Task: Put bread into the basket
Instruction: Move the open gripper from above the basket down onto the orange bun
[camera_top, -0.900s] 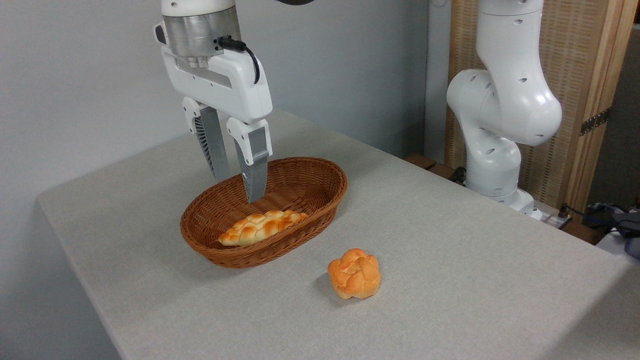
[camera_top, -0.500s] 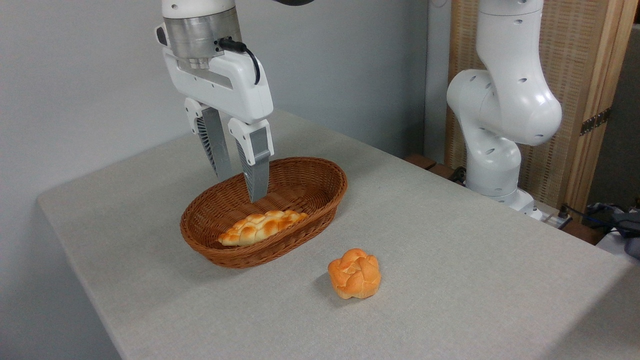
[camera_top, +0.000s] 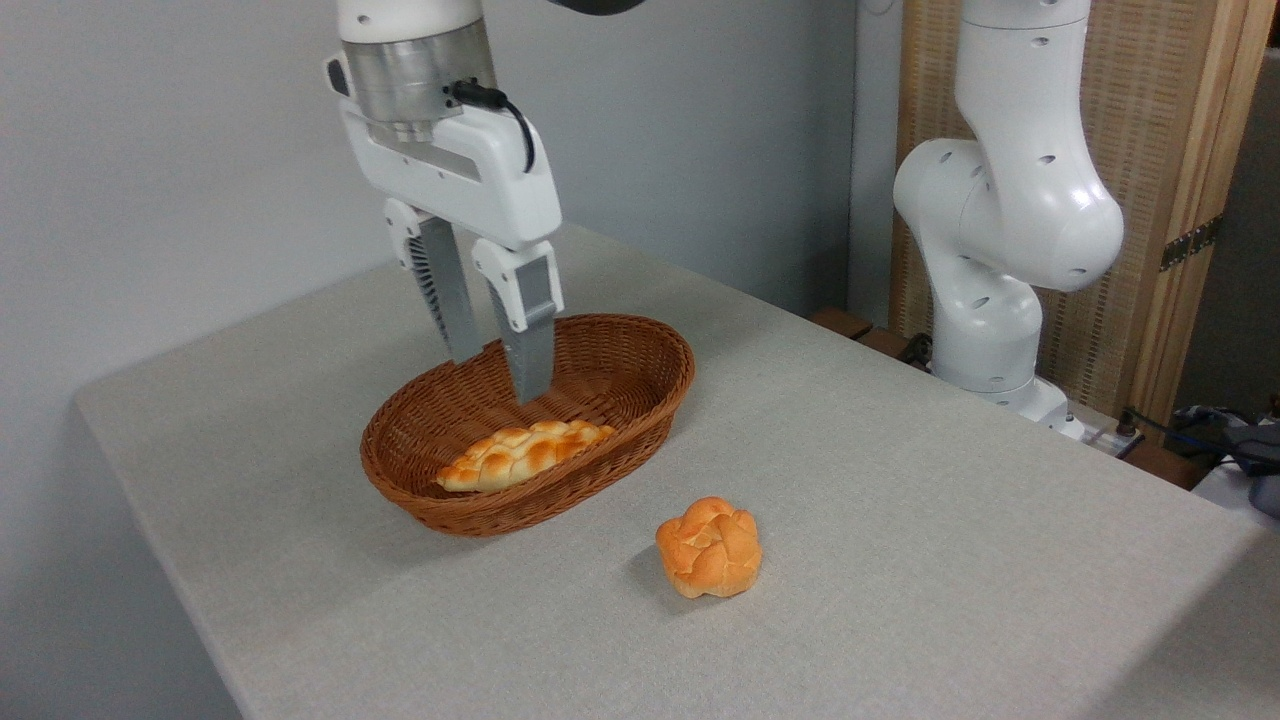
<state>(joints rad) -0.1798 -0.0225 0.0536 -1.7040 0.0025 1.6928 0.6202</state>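
The bread (camera_top: 709, 547), a small round orange-golden bun with a knotted top, lies on the table in front of and to the right of the basket. The basket (camera_top: 640, 395) is an oval brown wicker one in the middle of the table, and a long paler braided loaf (camera_top: 523, 452) lies inside it. My gripper (camera_top: 497, 378) hangs over the basket's back half, fingers pointing down, open with nothing between them. It is well up and left of the bun.
The arm's white base and lower links (camera_top: 1005, 230) stand at the table's right rear corner. A wooden screen (camera_top: 1170, 190) is behind it, and cables (camera_top: 1200, 430) lie at the far right. Grey cloth covers the table (camera_top: 900, 560).
My gripper has shifted a little to the right and slightly down above the basket, still open. The bun, the loaf and the basket have not moved.
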